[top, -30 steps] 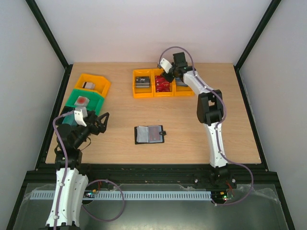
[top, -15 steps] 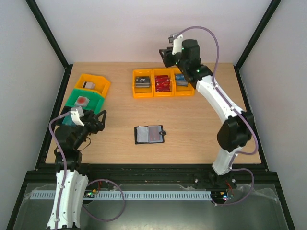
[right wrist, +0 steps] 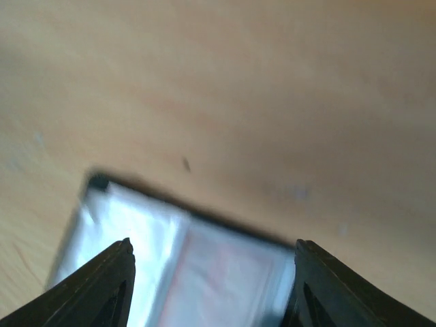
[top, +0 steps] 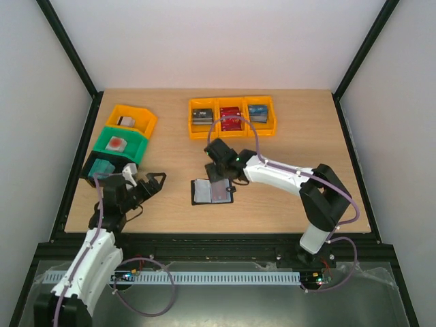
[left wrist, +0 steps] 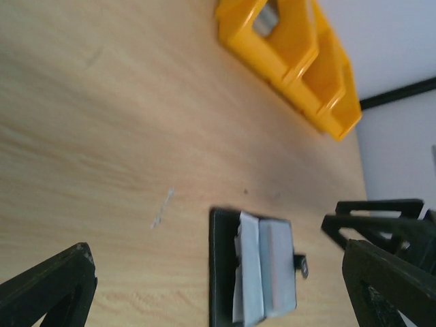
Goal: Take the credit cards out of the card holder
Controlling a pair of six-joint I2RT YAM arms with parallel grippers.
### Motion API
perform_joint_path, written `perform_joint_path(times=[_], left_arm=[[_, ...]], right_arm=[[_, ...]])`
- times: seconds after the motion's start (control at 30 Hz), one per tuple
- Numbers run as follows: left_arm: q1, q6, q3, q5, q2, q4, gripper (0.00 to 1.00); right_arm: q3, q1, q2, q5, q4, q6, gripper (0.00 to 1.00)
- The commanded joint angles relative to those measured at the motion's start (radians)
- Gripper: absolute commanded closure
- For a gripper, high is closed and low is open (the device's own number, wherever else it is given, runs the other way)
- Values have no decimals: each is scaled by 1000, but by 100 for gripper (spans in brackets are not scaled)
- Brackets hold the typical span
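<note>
Top external view: the black card holder [top: 212,192] lies unfolded on the wooden table [top: 300,143], near the middle, with its snap tab [top: 233,189] at the right edge. Its left half looks grey-blue, and a reddish credit card [top: 220,193] shows in the right half. The right arm [top: 286,176] reaches across the table from the right, its head over the holder's far edge.

The right wrist view is blurred. It looks down on the holder's clear pockets between two black fingers [right wrist: 102,293]. The right jaws stand partly apart with nothing clamped between them; whether the tips touch the holder cannot be told.

The left arm [top: 102,228] sits at the near left, well apart from the holder. In the left wrist view its fingers [left wrist: 48,289] sit at opposite lower corners, so the left jaws are spread wide and hold nothing.

At the far side, three orange bins [top: 204,134] stand in a row, holding dark grey cards [top: 201,116], red cards [top: 230,120] and blue cards [top: 257,112]. Along the left edge are another orange bin [top: 146,122], a green bin [top: 139,143] and a dark bin [top: 87,174] with something teal inside.
</note>
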Motion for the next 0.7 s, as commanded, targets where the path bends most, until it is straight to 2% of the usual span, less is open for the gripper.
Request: perform_joint_path(times=[0.0, 0.23, 0.3, 0.37, 0.47, 0.67], left_arm=[[-92, -23, -18, -6, 102, 38, 1], [-216, -70, -44, 3, 301, 185, 1], [-237, -82, -54, -1, 336, 215, 1], [-256, -93, -62, -12, 363, 234, 0], [-278, -107, -69, -31, 400, 262, 1], [-323, -146, -87, -61, 471, 341, 1]], right_arm=[[-150, 24, -57, -10, -94, 69, 36], [-248, 23, -25, -112, -40, 62, 22], [-261, 24, 1, -159, -11, 63, 12], [-278, 23, 19, -209, 34, 73, 7], [-270, 25, 52, -240, 76, 69, 8], [-222, 29, 130, -289, 110, 31, 21]])
